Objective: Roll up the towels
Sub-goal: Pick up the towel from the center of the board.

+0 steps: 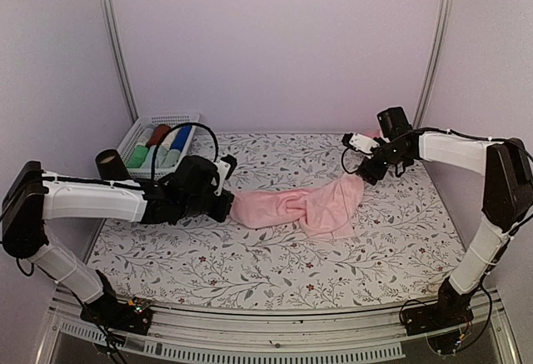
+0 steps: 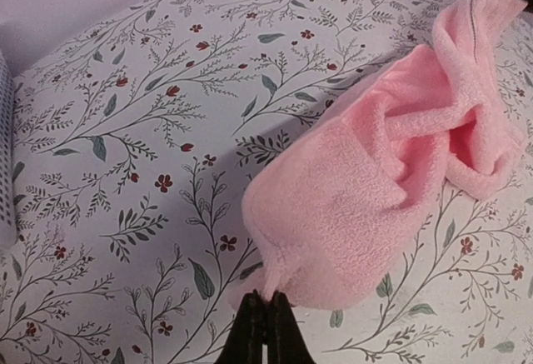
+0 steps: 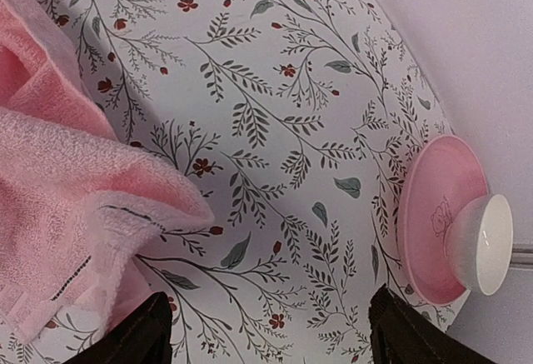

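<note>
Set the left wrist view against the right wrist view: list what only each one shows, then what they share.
Left wrist only: the left gripper, shut on a corner of the pink towel.
Right wrist only: the right gripper, open with nothing between its fingers, and a white cup on a pink saucer at the table's edge by the wall.
Both: the pink towel, bunched up, lying on the floral table cover.
</note>
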